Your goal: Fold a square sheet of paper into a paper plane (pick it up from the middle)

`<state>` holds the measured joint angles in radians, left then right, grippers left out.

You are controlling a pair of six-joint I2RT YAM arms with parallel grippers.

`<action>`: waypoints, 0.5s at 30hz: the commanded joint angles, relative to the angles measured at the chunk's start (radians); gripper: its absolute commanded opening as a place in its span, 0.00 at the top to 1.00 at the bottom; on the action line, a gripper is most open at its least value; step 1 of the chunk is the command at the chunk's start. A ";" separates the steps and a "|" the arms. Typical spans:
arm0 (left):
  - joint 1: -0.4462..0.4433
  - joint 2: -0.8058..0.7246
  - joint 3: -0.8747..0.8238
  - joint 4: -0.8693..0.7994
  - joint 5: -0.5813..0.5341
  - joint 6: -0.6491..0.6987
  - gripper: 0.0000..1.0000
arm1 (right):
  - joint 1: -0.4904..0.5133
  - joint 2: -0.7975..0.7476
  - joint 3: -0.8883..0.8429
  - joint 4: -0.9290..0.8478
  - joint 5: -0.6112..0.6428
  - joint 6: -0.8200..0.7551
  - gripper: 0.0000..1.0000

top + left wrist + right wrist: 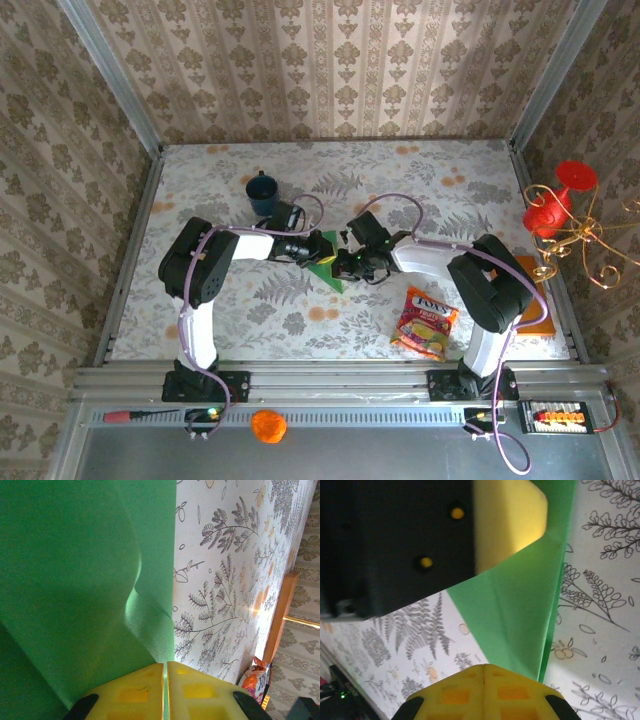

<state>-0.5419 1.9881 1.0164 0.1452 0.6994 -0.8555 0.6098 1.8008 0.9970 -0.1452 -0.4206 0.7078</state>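
The bright-green sheet of paper [327, 272], partly folded into a pointed shape, lies at the table's middle between both arms. My left gripper [322, 249] is slightly open at it. In the left wrist view a thin green strip shows between the slightly parted yellow fingertips [165, 664], and the buckled paper [75, 580] spreads ahead. My right gripper [347, 263] faces the left one from the right. Its jaws [485, 666] are shut tight with no paper showing between them. The creased paper [520, 610] runs past the right finger [520, 695], up to the left gripper's yellow finger [507, 525].
A blue mug [263, 192] stands behind the left arm. A colourful snack packet [426, 322] lies front right, next to a flat orange-brown board [540, 305] at the right edge. A red and gold ornament [560, 210] hangs over the right wall.
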 commanded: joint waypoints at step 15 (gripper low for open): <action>0.002 -0.065 0.010 -0.092 -0.072 0.074 0.88 | -0.030 0.093 -0.030 -0.084 0.048 -0.050 0.96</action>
<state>-0.5438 1.9743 1.0225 0.1173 0.6865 -0.8360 0.5995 1.8664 1.0061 -0.1345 -0.4042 0.6937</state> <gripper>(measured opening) 0.121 0.050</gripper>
